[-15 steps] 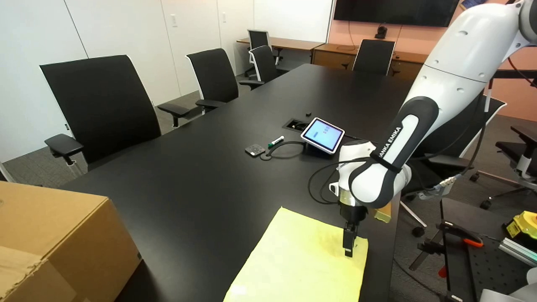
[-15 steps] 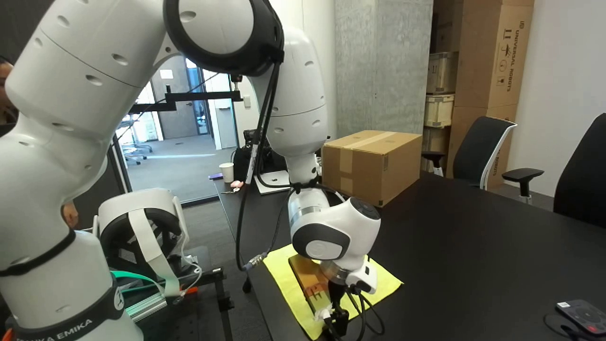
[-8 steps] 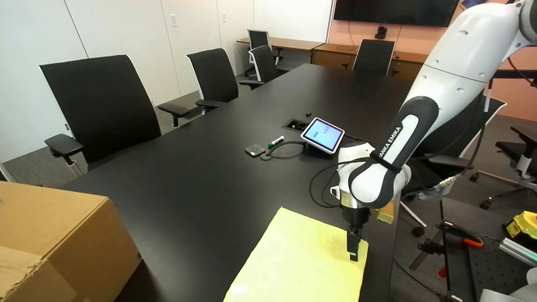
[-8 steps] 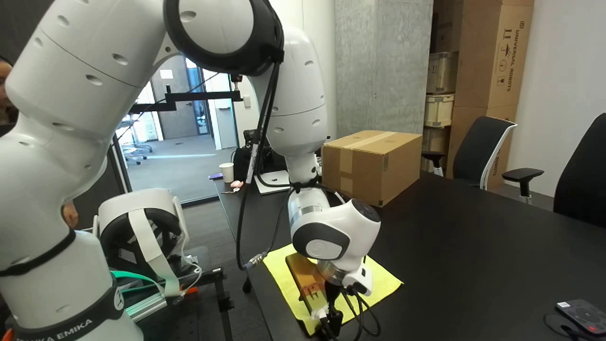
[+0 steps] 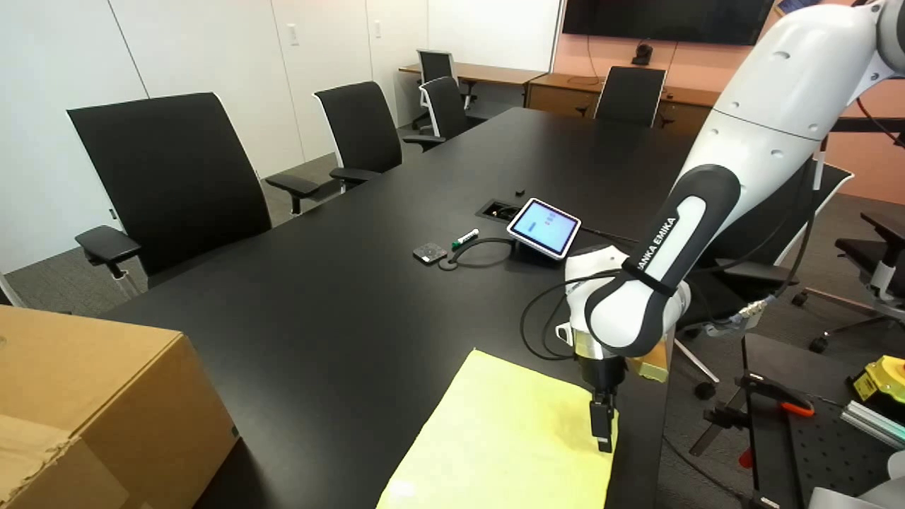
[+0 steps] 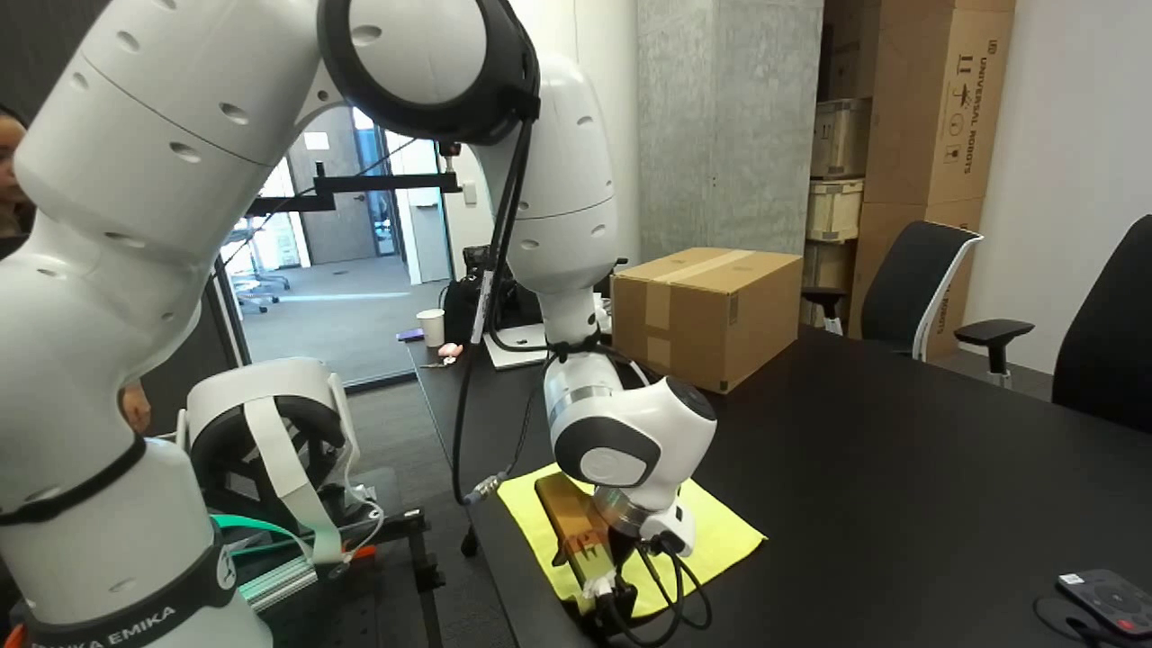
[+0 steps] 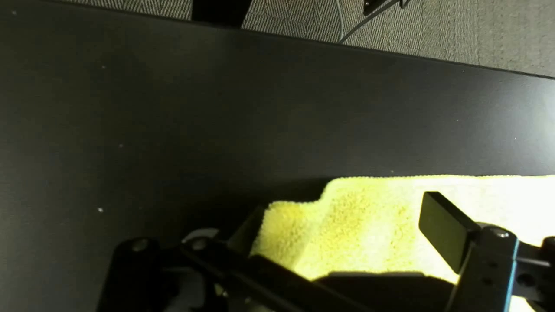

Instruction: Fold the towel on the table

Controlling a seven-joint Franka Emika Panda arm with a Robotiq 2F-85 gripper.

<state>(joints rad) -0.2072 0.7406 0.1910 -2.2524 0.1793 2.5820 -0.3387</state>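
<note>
The pale yellow towel (image 5: 495, 438) lies spread flat on the black table (image 5: 339, 304). It also shows in an exterior view (image 6: 720, 540), partly behind the arm. My gripper (image 5: 603, 435) points down at the towel's corner near the table's long edge. In the wrist view the gripper (image 7: 342, 227) is open, with its two fingers (image 7: 444, 229) wide apart. The towel (image 7: 347, 216) shows between them, its corner buckled against the dark left finger. The right finger stands over the towel. I cannot tell whether the fingertips touch the table. In an exterior view (image 6: 621, 598) cables and an amber part partly hide the gripper.
A cardboard box (image 5: 106, 410) stands on the table beyond the towel. A tablet (image 5: 544, 227), a marker (image 5: 465, 238) and a small dark square (image 5: 429, 253) lie farther along. A remote (image 6: 1109, 601) lies on the table. The table's edge (image 7: 303, 39) runs close by.
My gripper has moved a little toward the towel's corner and the table's long edge. The towel's corner has been pushed in slightly; the rest of the towel lies as before.
</note>
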